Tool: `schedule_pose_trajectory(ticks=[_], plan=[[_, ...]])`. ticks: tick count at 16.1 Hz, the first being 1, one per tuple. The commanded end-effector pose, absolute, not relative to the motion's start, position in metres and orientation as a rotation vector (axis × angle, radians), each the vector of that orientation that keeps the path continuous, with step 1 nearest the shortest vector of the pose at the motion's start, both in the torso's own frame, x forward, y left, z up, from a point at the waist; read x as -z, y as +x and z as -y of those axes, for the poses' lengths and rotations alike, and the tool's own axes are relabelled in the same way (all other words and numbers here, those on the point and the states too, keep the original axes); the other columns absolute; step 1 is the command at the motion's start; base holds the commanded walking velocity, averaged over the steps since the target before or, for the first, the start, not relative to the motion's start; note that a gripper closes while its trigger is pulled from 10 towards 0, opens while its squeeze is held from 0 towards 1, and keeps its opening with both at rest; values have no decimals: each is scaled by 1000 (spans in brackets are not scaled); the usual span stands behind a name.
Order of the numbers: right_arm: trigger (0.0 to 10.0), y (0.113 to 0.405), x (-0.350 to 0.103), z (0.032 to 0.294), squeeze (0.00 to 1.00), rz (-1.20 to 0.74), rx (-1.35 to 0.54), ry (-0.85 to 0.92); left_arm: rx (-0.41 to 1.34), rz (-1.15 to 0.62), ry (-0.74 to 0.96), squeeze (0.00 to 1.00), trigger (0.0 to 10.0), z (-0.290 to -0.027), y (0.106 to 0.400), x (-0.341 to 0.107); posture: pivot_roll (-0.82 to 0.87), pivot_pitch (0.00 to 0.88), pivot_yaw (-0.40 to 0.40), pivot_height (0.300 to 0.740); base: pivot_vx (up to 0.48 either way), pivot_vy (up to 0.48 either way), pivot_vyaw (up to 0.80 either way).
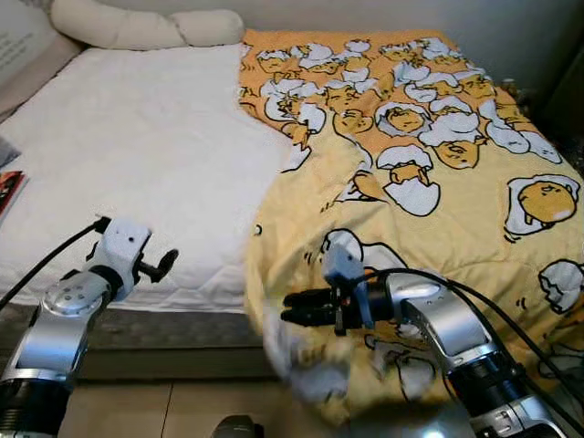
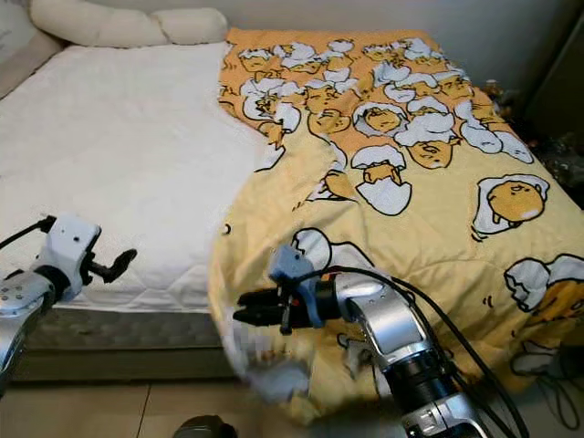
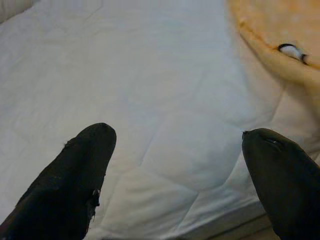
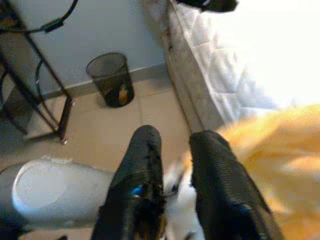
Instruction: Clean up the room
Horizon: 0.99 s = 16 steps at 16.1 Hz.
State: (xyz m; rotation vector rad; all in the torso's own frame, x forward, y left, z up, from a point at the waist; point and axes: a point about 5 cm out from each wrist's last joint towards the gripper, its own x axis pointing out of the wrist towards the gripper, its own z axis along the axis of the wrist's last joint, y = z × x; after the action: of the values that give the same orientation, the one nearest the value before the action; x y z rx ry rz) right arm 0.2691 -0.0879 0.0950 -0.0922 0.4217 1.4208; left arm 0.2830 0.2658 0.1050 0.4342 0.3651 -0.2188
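Note:
A yellow blanket [image 1: 438,210] printed with egg cartoons covers the right half of the bed and hangs over its foot edge. My right gripper [image 1: 290,310] is at that hanging edge, its fingers pointing left and nearly together, with blurred fabric between them in the right wrist view [image 4: 175,137]. The blanket's lower hem [image 1: 306,370] is blurred. My left gripper [image 1: 164,265] stands open over the foot edge of the bare white mattress [image 1: 137,164], holding nothing; its fingers [image 3: 75,170] are spread wide.
Long cream pillows [image 1: 137,27] lie at the head of the bed. A red book [image 1: 7,187] sits at the left edge. A mesh waste bin [image 4: 111,79] and a black metal frame [image 4: 30,75] stand on the tiled floor by the bed.

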Motion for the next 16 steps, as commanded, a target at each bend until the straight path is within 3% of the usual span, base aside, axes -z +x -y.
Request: schedule_pose_trajectory(ticks=[1, 3, 4, 7, 12, 16], plan=[[10000, 271, -99, 91, 0, -388, -1391, -26, 234, -364, 428, 0, 10000, -264, 283, -104, 118, 0, 62, 740, 0, 0, 0], [10000, 263, -107, 93, 0, -354, -1427, 69, 251, -360, 413, 0, 10000, -258, 282, -101, 110, 0, 65, 740, 0, 0, 0], [10000, 266, -102, 101, 0, -351, -1331, 26, 276, -319, 390, 0, 10000, -249, 286, -103, 105, 0, 63, 740, 0, 0, 0], [10000, 287, -76, 125, 0, -374, -920, -13, 302, -240, 287, 0, 10000, -225, 291, -107, 96, 0, 55, 740, 0, 0, 0], [10000, 289, -45, 164, 0, -335, -213, 116, 304, -180, 170, 0, 10000, -185, 290, -98, 52, 0, 67, 740, 0, 86, 0], [10000, 288, -49, 174, 0, -272, -86, 75, 279, -175, 175, 0, 10000, -181, 294, -95, 31, 0, 69, 740, 0, 428, 0]])
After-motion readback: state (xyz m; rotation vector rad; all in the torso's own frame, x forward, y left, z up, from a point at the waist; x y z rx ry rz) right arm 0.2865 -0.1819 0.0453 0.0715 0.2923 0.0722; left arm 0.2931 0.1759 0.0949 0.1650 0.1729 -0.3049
